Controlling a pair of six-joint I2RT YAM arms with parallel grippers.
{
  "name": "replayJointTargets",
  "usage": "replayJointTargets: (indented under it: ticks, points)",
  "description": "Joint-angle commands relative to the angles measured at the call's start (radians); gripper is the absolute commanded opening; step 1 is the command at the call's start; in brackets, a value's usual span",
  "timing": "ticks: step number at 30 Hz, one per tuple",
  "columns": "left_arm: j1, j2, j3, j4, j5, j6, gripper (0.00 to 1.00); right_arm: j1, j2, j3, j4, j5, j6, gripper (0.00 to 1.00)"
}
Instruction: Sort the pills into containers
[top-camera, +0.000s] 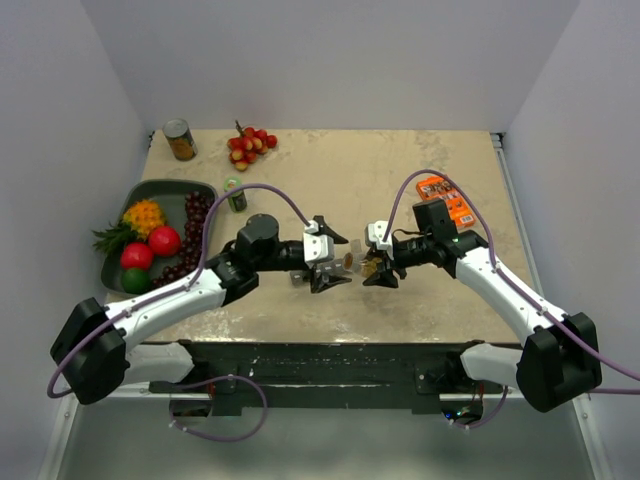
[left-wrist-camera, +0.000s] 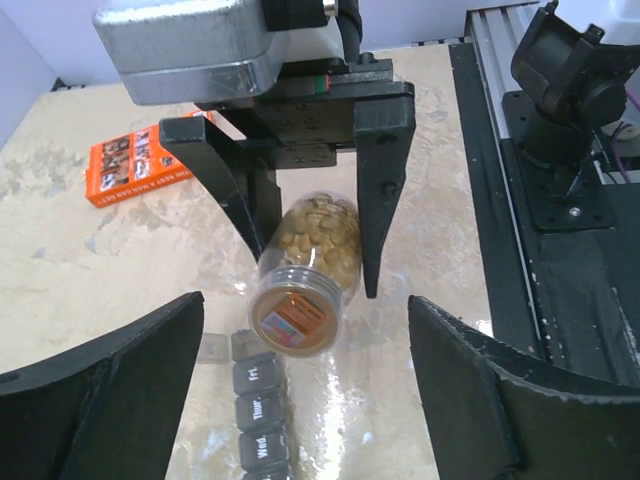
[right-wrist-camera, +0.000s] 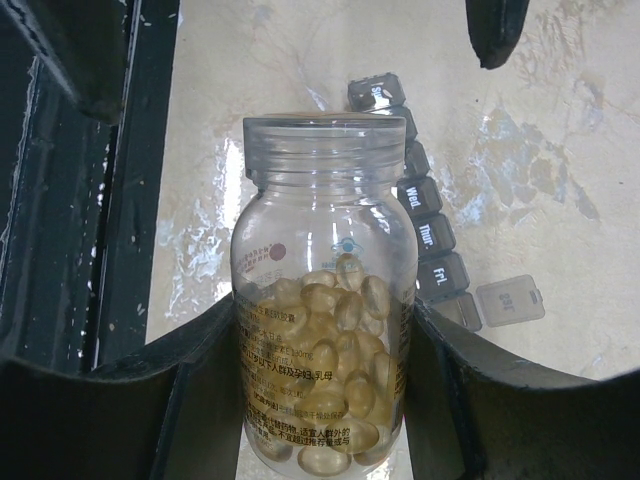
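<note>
Tan pills (right-wrist-camera: 335, 340) half-fill clear bottle (right-wrist-camera: 325, 180) (seemingly capped).

Yellowish-tan pills (right-wrist-camera: 335, 340) fill a clear bottle (right-wrist-camera: 320, 170); the strip (right-wrist-camera: 425, 235) is dark grey with white lettering, the packet (left-wrist-camera: 135, 165) orange.

A clear bottle (right-wrist-camera: 325, 300) fills the middle of the frame, clamped between the right gripper (right-wrist-camera: 325, 410) with its two dark fingers (right-wrist-camera: 120, 420) pressing on either side at the bottom. Yellowish-tan pills (right-wrist-camera: 335, 350) lie heaped in its lower half. Behind it, from the upper middle slanting down to the right, runs a dark-grey pill box (right-wrist-camera: 425, 225) with day labels; its lowest lid looks paler. The pale marbled table (right-wrist-camera: 560, 150) lies beneath, a black rail (right-wrist-camera: 110, 200) at left, and a dark pointed tip (right-wrist-camera: 495, 35) at the upper right.
</note>
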Motion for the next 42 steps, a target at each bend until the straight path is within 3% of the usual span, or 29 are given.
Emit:
replayJointTargets:
  ticks: [1, 6, 17, 23, 26, 29, 31, 36, 42]
  points:
    - [-0.007, 0.038, 0.06, 0.058, 0.001, 0.066, 0.84, -0.005, -0.019, 0.004, 0.003, -0.05, -0.019, 0.0]
    - [-0.013, 0.079, 0.09, 0.006, 0.012, 0.053, 0.61, -0.005, -0.019, 0.004, 0.0, -0.05, -0.021, 0.0]
    - [-0.015, 0.102, 0.087, -0.008, -0.019, 0.058, 0.6, -0.004, -0.018, 0.005, 0.0, -0.05, -0.021, 0.0]
    - [-0.015, 0.116, 0.087, -0.017, -0.025, 0.036, 0.41, -0.005, -0.018, 0.004, 0.0, -0.048, -0.021, 0.0]
    - [-0.015, 0.116, 0.088, -0.016, -0.026, -0.002, 0.26, -0.004, -0.019, 0.004, 0.0, -0.045, -0.021, 0.0]
    - [-0.013, 0.116, 0.094, -0.006, -0.013, -0.091, 0.06, -0.005, -0.021, 0.005, 0.001, -0.039, -0.019, 0.0]
    - [-0.01, 0.119, 0.097, -0.008, -0.006, -0.193, 0.0, -0.005, -0.023, 0.005, 0.004, -0.034, -0.015, 0.0]
    - [0.023, 0.116, 0.105, -0.06, -0.044, -0.578, 0.0, -0.008, -0.026, 0.004, 0.015, -0.025, -0.004, 0.0]
    - [0.166, 0.147, 0.134, -0.156, 0.018, -1.048, 0.0, -0.01, -0.024, 0.002, 0.027, -0.013, 0.01, 0.0]
